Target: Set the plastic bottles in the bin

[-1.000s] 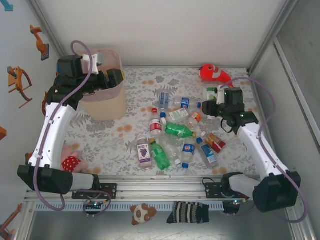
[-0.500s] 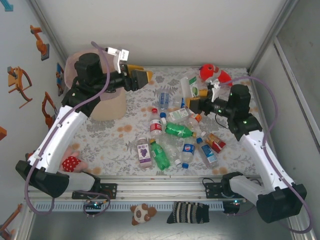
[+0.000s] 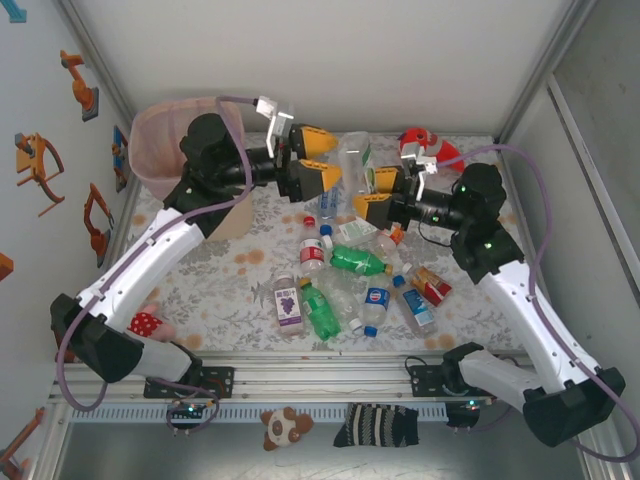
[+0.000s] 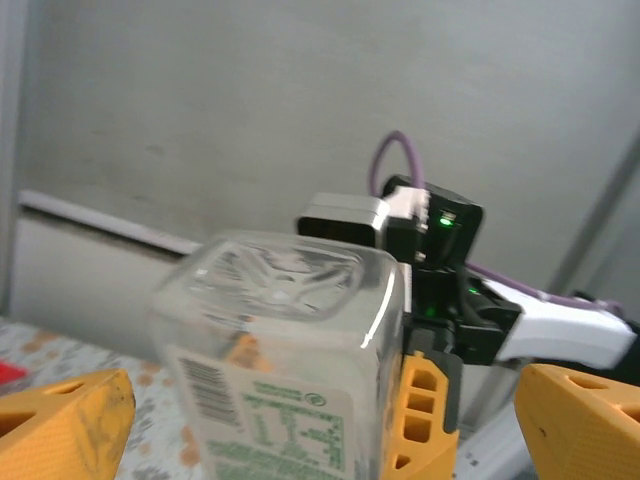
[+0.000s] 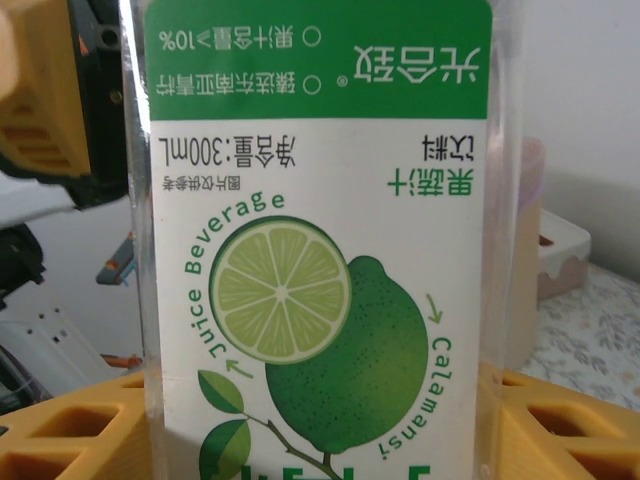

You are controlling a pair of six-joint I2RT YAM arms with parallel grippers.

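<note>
Clear, square-sided plastic bottle [image 5: 320, 250] with a glossy green-and-white lime label [image 5: 300, 150], raised mid-table, clamped in the right gripper [image 3: 378, 193]; left gripper [image 3: 319, 160] spread wide, flanking its moulded base; cap hidden; pink mesh bin [image 3: 158, 140] far left, partly behind the left arm [image 3: 160, 245].

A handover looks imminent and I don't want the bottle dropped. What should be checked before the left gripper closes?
1. Right gripper clamped on the lime-label bottle: ok.
2. Left gripper open wide enough for the bottle: ok.
3. Bottle's base sits between the left fingers in the left wrist view: ok.
4. Left fingers will close clear of the right gripper's fingers: cannot tell.
5. Bin on the left arm's side of the table: ok.
</note>
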